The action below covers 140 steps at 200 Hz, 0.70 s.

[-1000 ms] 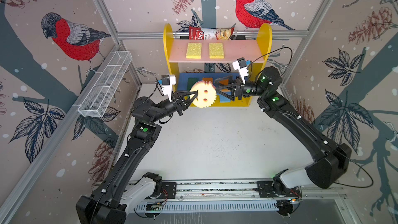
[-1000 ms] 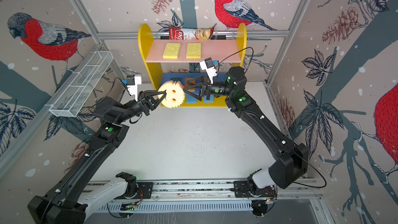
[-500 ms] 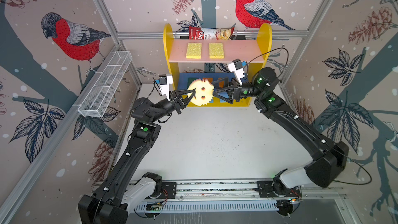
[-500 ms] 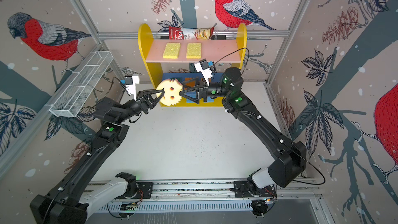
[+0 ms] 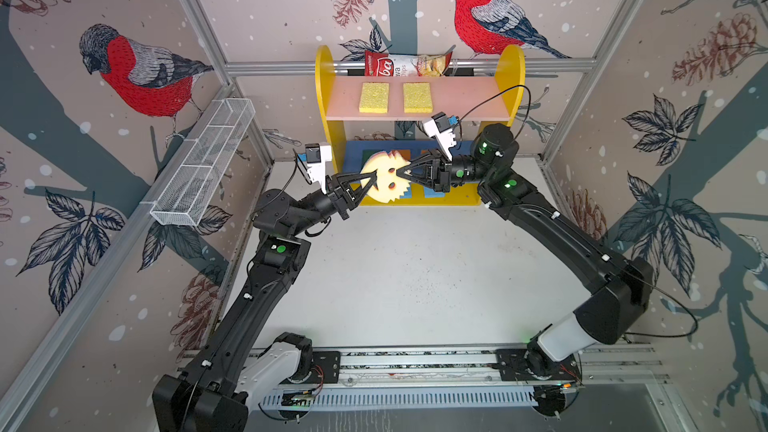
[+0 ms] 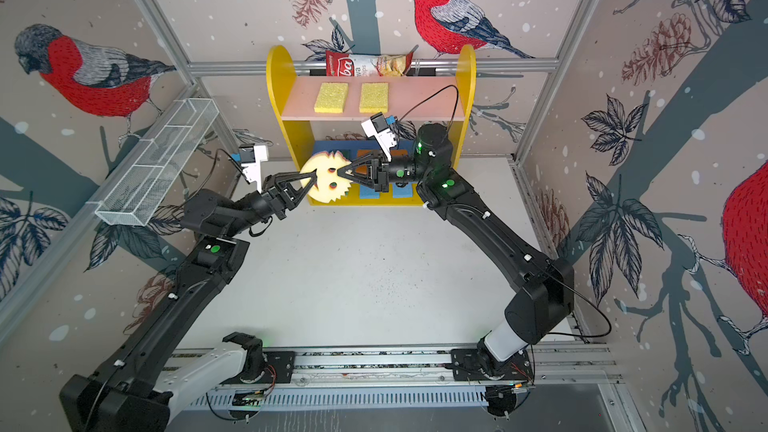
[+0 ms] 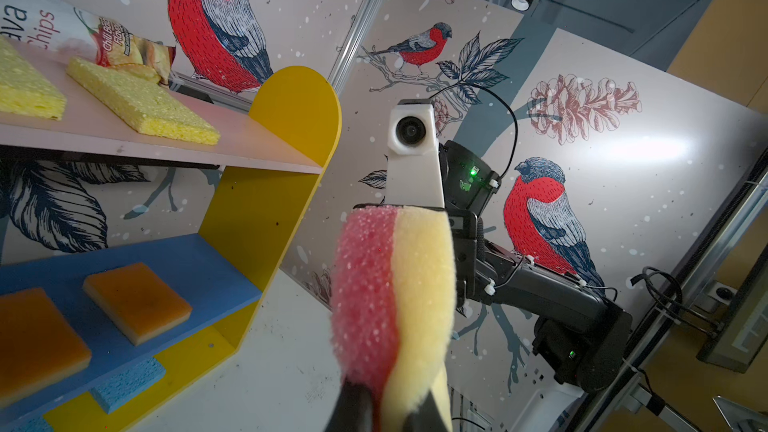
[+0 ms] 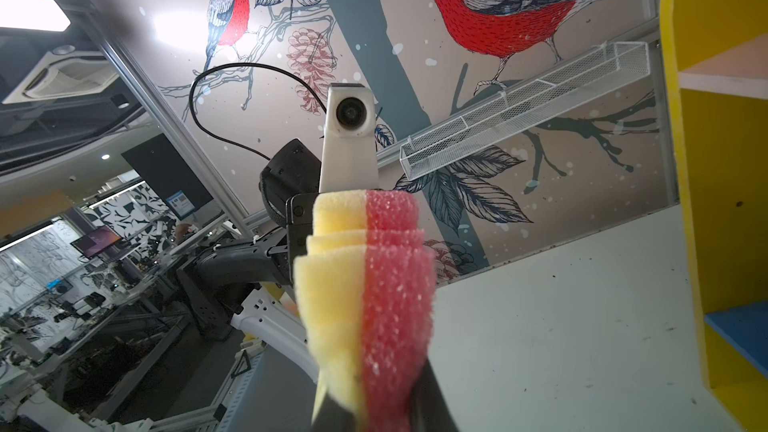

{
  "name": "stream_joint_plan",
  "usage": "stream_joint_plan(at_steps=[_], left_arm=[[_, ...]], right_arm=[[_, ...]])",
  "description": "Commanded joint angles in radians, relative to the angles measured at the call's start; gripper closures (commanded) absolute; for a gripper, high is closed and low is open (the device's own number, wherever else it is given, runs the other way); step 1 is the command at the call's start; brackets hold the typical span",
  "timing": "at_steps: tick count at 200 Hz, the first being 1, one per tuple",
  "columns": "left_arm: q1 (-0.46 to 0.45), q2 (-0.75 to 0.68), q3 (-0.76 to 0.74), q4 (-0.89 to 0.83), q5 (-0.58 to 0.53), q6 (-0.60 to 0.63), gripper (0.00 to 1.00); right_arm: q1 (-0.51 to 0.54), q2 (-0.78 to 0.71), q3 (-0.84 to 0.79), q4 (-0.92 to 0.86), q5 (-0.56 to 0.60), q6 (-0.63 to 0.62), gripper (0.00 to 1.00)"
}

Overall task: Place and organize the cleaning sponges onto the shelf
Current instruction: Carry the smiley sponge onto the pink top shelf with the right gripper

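Left end effector (image 5: pixel 371 179) and right end effector (image 5: pixel 401 172) meet just in front of the shelf (image 5: pixel 327 89), each pressed shut on an opposite edge of the round smiley sponge (image 5: pixel 384 187). In both top views the sponge hangs between them, off the worktop (image 5: pixel 415 276), in front of the shelf's lower tiers at its left half.

From the left wrist, the sponge (image 7: pixel 395 284) shows edge-on, pale yellow on one side and pink on the other, with dark fingertips (image 7: pixel 353 407) squeezing its near end. The right wrist shows the same pinch: the sponge (image 8: pixel 365 305) sits between that arm's fingertips (image 8: pixel 430 403). In both wrist views the pink side is the one turned toward the shelf.

On the shelf behind it, a blue sponge (image 7: pixel 129 382) lies on the yellow base. Two orange sponges (image 7: pixel 137 301) lie apart on the blue middle board. Two yellow sponges (image 5: pixel 374 97) lie side by side on the pink top board, toward its left. A chips bag (image 5: pixel 399 66) lies just behind that board. A wire-mesh basket (image 5: pixel 203 164) hangs on the wall well to the shelf's left.
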Motion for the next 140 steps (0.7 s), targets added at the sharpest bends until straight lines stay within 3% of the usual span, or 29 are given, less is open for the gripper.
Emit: stream_joint_plan(at_steps=[1,9,17,24,35,54,77,99,140], left_arm=[[0.022,-0.018,0.01,0.022,-0.029,0.008,0.91],[0.033,-0.027,0.01,0.01,-0.044,0.015,0.87],[0.046,-0.037,0.009,-0.007,-0.062,0.021,0.76],[0.059,-0.049,0.014,-0.027,-0.084,0.028,0.62],[0.072,-0.07,0.022,-0.098,-0.15,0.057,0.28],[0.074,-0.103,0.052,-0.288,-0.338,0.167,0.02],[0.074,-0.125,0.079,-0.404,-0.497,0.239,0.02],[0.075,-0.137,0.076,-0.432,-0.521,0.265,0.02],[0.075,-0.138,0.075,-0.455,-0.561,0.29,0.02]], right_arm=[[-0.025,-0.007,-0.011,0.073,0.015,0.051,0.95],[-0.034,-0.016,-0.018,0.074,0.032,0.047,0.97],[-0.041,-0.026,-0.028,0.072,0.053,0.046,0.98],[-0.05,-0.034,-0.035,0.071,0.07,0.046,0.99],[-0.065,-0.043,-0.039,0.065,0.087,0.049,1.0],[-0.099,-0.054,-0.037,0.029,0.132,0.045,1.0],[-0.141,-0.053,-0.004,-0.098,0.289,0.012,1.0],[-0.18,-0.052,0.017,-0.16,0.39,0.0,1.0],[-0.232,-0.046,0.098,-0.211,0.476,-0.009,1.0]])
